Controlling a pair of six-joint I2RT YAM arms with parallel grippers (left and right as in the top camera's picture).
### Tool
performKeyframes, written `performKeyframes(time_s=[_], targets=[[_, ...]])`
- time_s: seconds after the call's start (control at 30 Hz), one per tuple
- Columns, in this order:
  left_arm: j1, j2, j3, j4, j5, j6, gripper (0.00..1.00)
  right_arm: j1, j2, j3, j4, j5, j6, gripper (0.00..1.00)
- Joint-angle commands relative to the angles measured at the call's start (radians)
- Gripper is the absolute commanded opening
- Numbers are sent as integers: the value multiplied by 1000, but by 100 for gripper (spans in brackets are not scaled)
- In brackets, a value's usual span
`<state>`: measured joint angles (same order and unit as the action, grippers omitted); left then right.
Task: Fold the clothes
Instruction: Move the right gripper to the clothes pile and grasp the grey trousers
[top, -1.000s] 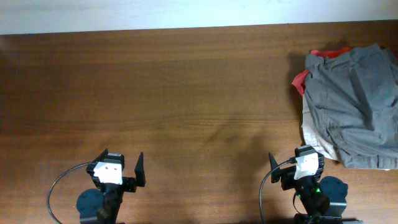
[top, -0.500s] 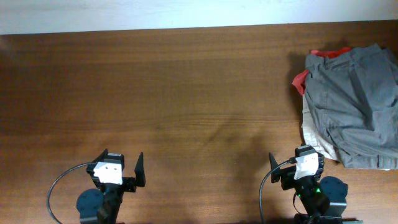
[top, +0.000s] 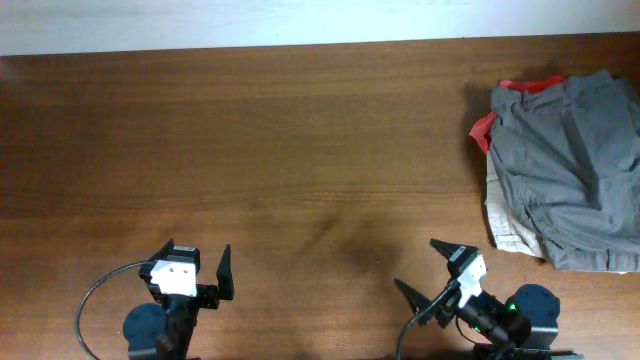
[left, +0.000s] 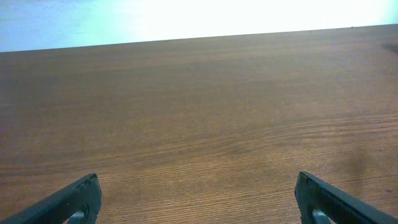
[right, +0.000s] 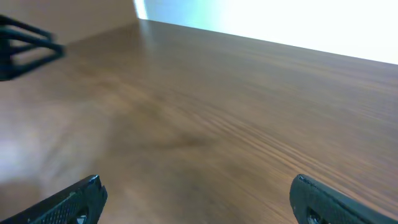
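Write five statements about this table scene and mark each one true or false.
1. The grey shorts lie at the right end of the table. True.
2. The left tool holds the shorts. False: it is open, empty and far from them.
3. A red shirt peeks out from under the shorts. True.
4. The right tool is shut. False: it is open with nothing between its fingers.
5. The shorts are neatly folded. False: they sit in a wrinkled heap.
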<state>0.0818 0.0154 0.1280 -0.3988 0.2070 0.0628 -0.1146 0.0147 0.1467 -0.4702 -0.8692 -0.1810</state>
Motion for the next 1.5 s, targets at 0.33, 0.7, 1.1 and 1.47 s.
performKeyframes(time_s=[0.33,0.7,1.1,1.47], targets=[[6,-7,-10,5,14,-6,99,-3,105,277,-31,208,404,99],[6,-7,-10,130,249,-26,99,-3,754,720,-336,239,320,99],[6,169,196,47,176,-60,99,-89,1154,989,-550,623,578,99],[5,759,764,-191,145,-60,99,-540,1220,1082,-673,727,682,99]])
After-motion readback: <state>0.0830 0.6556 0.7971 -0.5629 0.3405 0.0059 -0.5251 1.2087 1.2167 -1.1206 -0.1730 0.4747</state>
